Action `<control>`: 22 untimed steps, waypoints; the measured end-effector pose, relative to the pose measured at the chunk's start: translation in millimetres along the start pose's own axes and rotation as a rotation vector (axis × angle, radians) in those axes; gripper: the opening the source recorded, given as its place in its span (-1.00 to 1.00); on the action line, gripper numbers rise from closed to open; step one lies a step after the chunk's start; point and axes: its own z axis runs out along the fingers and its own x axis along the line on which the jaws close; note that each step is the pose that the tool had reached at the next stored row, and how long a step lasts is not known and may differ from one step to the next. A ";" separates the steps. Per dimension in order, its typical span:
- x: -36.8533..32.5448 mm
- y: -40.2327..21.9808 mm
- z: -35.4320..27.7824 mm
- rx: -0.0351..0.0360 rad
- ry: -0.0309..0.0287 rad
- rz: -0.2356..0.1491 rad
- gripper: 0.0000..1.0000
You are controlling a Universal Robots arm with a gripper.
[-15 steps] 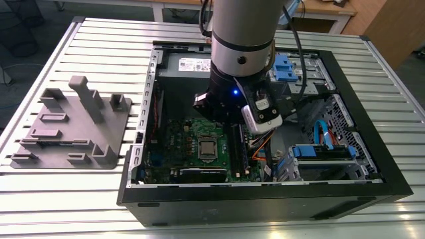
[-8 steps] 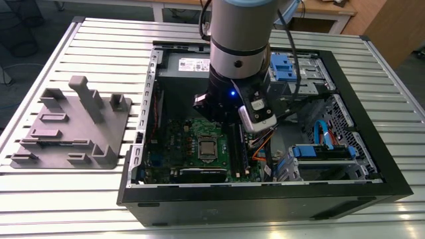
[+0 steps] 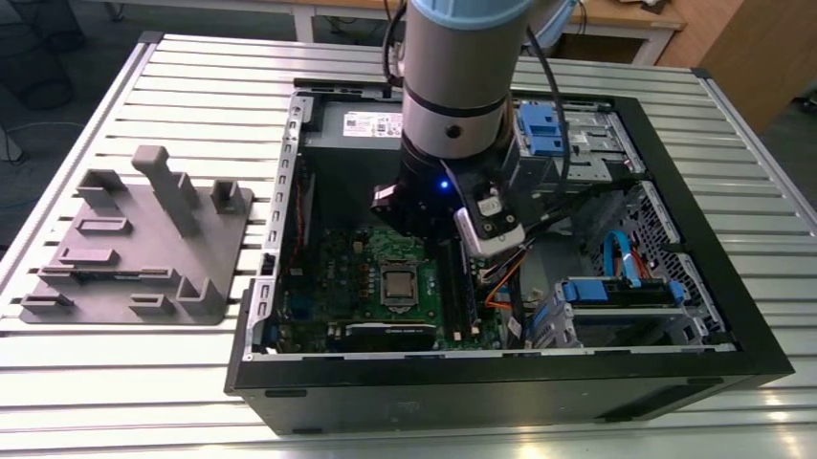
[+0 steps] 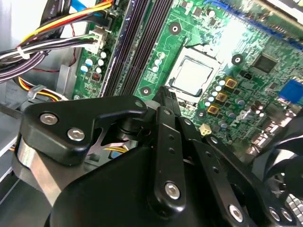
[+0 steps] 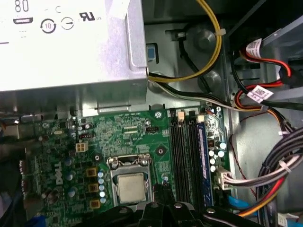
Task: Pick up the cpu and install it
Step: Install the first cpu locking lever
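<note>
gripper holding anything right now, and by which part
Nothing is held, as far as shows. The cpu lies in its socket on the motherboard, and the gripper hangs just beside it.

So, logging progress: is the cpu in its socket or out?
In: the cpu lies flat inside the socket frame on the motherboard, in both wrist views.

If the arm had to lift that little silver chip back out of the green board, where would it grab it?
Judging by its pose, by two opposite edges, coming straight down from above. The cpu lies flat in its socket on the motherboard, so only its top and thin rim are exposed. The gripper hangs close above it; the memory slots stand alongside, which likely hampers a sideways approach.
</note>
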 end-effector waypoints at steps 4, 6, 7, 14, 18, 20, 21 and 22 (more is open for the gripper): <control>0.6 0.8 7.0 0.0029 -0.0003 0.003 -0.79; 0.8 0.8 9.1 0.0044 -0.0004 0.004 -0.79; 0.9 0.7 9.7 0.0047 -0.0004 0.003 -0.79; 2.4 0.5 16.0 0.0138 -0.0015 0.003 -0.79; 2.9 0.4 18.8 0.0204 -0.0022 0.003 -0.79; 3.0 0.4 20.0 0.0240 -0.0026 0.002 -0.79; 3.0 0.4 20.2 0.0259 -0.0027 0.001 -0.79; 3.0 0.4 20.3 0.0273 -0.0028 0.000 -0.79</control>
